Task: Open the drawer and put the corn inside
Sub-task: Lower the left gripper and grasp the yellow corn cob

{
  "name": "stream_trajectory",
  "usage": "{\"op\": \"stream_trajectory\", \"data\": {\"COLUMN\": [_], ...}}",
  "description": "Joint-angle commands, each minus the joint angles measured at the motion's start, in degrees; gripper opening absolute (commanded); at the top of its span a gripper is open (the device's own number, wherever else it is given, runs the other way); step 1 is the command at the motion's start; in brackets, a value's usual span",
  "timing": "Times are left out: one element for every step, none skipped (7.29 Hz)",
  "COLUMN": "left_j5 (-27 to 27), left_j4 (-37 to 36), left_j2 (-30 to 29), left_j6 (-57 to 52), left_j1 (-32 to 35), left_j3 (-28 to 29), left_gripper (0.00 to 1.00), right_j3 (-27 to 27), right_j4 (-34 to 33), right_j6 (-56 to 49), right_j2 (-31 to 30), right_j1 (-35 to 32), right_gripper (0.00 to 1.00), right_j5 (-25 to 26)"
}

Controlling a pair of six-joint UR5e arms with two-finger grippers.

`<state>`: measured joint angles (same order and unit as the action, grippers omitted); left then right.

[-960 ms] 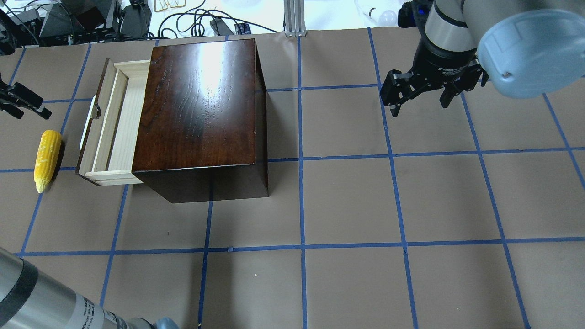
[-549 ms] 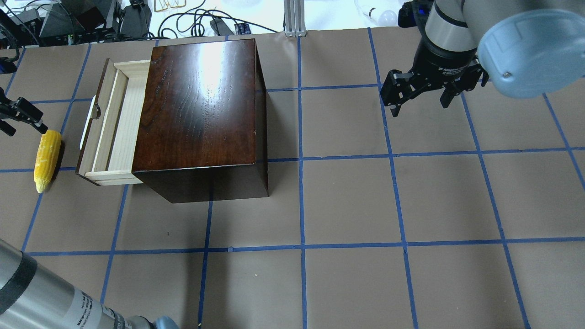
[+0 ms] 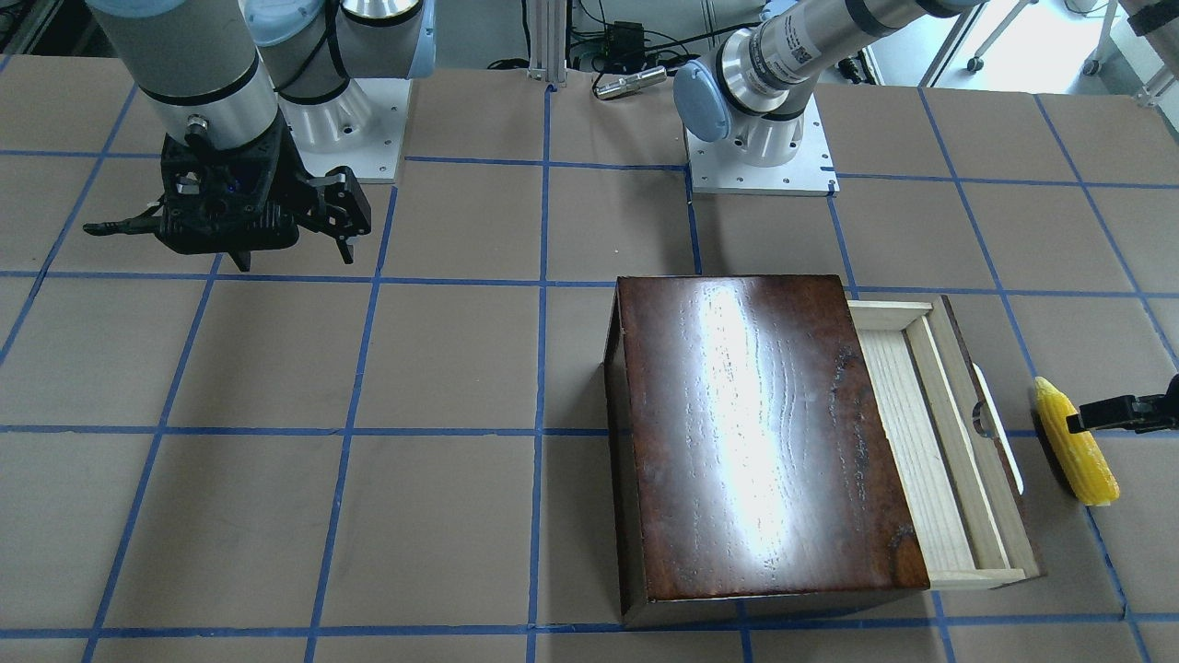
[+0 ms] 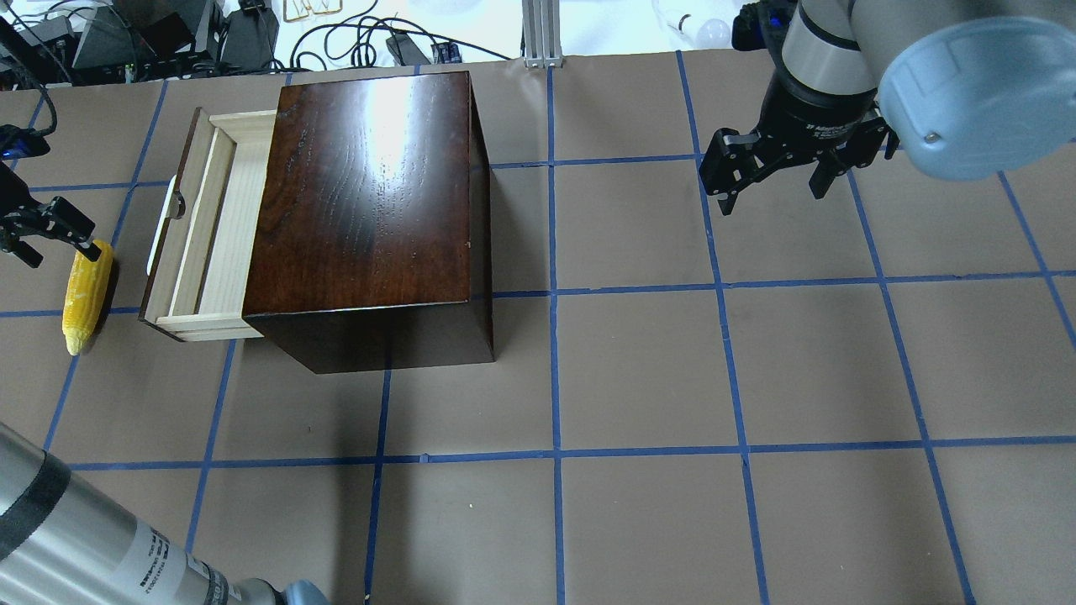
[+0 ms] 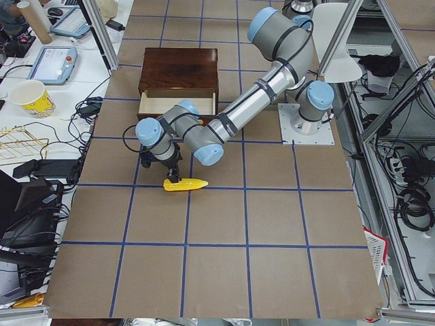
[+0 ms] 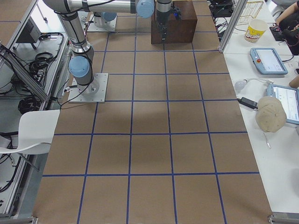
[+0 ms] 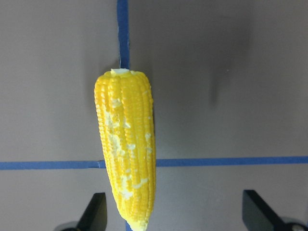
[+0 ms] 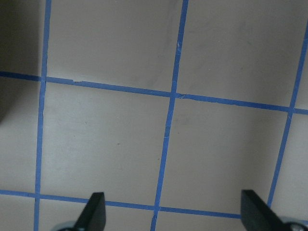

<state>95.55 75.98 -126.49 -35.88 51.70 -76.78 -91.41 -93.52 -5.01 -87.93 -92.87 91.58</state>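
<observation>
Left gripper (image 7: 173,204) spread, one corn (image 7: 126,149), one drawer (image 4: 220,227)

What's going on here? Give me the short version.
The drawer is already pulled partway out of the dark wooden box, and the part of it that shows looks empty. The corn lies on the table beside the drawer front. The left gripper hovers open over the corn, not yet gripping it. The right gripper hangs open over the table, away from the box.
</observation>
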Motion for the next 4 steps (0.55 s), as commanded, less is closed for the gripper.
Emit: {"op": "stream_trajectory", "data": {"left_j5": [1.04,1.65,1.57,1.13], "left_j4": [-3.03,-3.55,-6.34,-6.46], "left_j2": [-2.61,-3.75,-4.81,-5.34], "left_j6": [0.19,0.19,-0.07,-0.07], "left_j1": [-0.38,-0.38,-0.38,-0.38], "left_j3": [-0.22,-0.04,-0.3,-0.04], "left_gripper": [1.0,1.0,1.0,0.98], "right_j3": [0.0,0.0,0.0,0.0], "right_j4": [0.0,0.0,0.0,0.0], "right_j6": [0.0,0.0,0.0,0.0], "right_j2": [0.04,0.04,0.04,0.04], "right_j1": [-0.03,0.14,0.14,0.14], "right_gripper": [1.0,1.0,1.0,1.0], "right_j5": [0.0,0.0,0.0,0.0]}}
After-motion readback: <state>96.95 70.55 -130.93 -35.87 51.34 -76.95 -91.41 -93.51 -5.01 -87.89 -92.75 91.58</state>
